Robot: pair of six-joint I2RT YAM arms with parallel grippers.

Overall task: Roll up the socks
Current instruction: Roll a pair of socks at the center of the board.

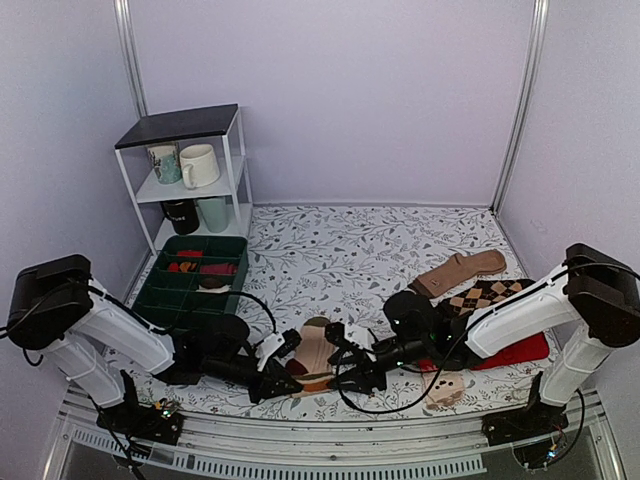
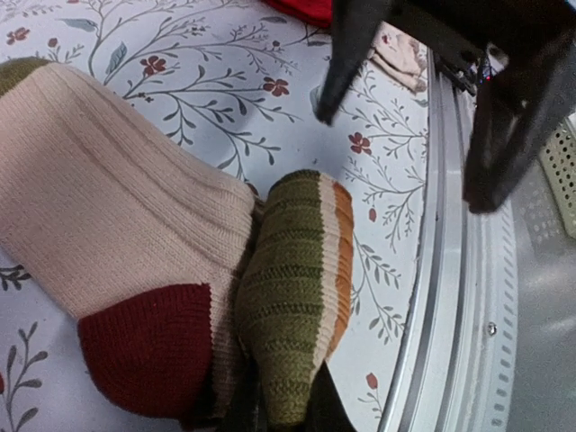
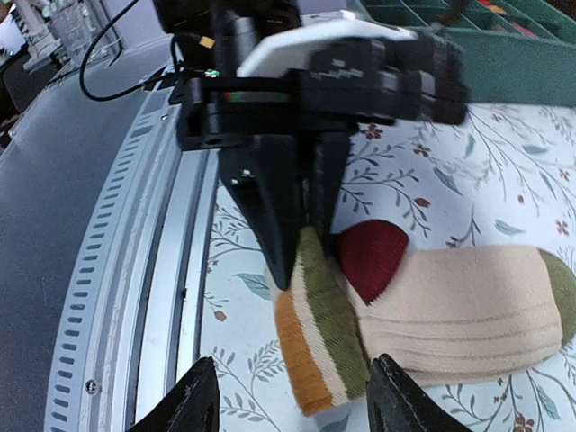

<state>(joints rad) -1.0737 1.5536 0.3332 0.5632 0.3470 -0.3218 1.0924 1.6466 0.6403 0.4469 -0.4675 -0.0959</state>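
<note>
The socks (image 1: pixel 316 350) lie near the table's front edge, between my two grippers. They are tan-beige with a dark maroon patch (image 2: pixel 148 346) and a green, cream and orange striped cuff (image 2: pixel 292 306). My left gripper (image 2: pixel 274 409) is shut on the cuff end, which stands pinched up between its dark fingers. The right wrist view shows the same pinch on the socks (image 3: pixel 450 310) from the other side. My right gripper (image 3: pixel 297 396) is open, its fingertips (image 3: pixel 193 400) spread on either side of the striped cuff without touching it.
A metal rail (image 2: pixel 450 297) runs along the table's front edge, close to the cuff. Bright red socks (image 1: pixel 520 352) and brown argyle socks (image 1: pixel 485 295) lie at the right. A green compartment tray (image 1: pixel 160 295) and a white shelf (image 1: pixel 235 170) with mugs stand at the back left.
</note>
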